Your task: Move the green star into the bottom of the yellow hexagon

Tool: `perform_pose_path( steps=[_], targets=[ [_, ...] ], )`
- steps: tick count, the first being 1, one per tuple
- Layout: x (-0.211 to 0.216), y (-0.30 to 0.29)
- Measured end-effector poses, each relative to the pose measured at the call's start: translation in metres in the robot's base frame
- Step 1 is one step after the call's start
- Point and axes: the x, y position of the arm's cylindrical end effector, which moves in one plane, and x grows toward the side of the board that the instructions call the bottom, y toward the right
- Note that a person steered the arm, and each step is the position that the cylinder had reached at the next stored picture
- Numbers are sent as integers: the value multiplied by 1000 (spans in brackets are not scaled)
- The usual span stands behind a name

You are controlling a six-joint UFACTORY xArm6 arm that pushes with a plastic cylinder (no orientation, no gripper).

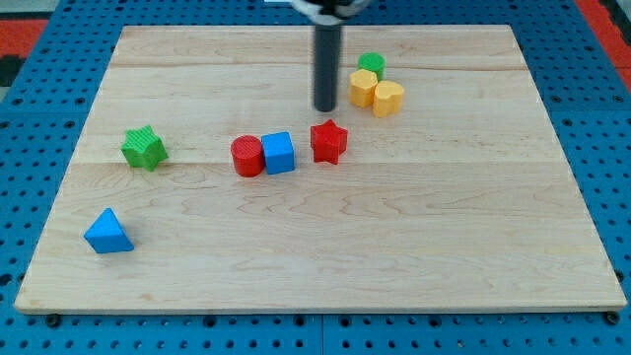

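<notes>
Camera view shows one green star-shaped block [144,148] with a ribbed, many-pointed top, far toward the view's left of the yellow hexagon block [363,88]. Touching that hexagon: one second yellow block [388,98] and one green cylinder [372,65]. One red cylinder [246,156], blue cube [279,153], red star [328,141], blue triangle [107,232]. My tip [324,107], a bare rod with no claw, stands just left of the hexagon on the wooden board [414,247].

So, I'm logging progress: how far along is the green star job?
Nothing looks done: the green star sits far at the view's left, the yellow hexagon at the top right. My tip is beside the hexagon, touching neither. The whole push remains.
</notes>
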Motion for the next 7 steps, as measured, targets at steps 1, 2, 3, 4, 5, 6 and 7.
perform_pose_path(
  steps=[1, 2, 3, 4, 5, 6, 7],
  targets=[
    [-6, -85],
    [5, -184],
    [50, -222],
    [113, -230],
    [112, -177],
    [75, -178],
    [68, -213]
  ],
)
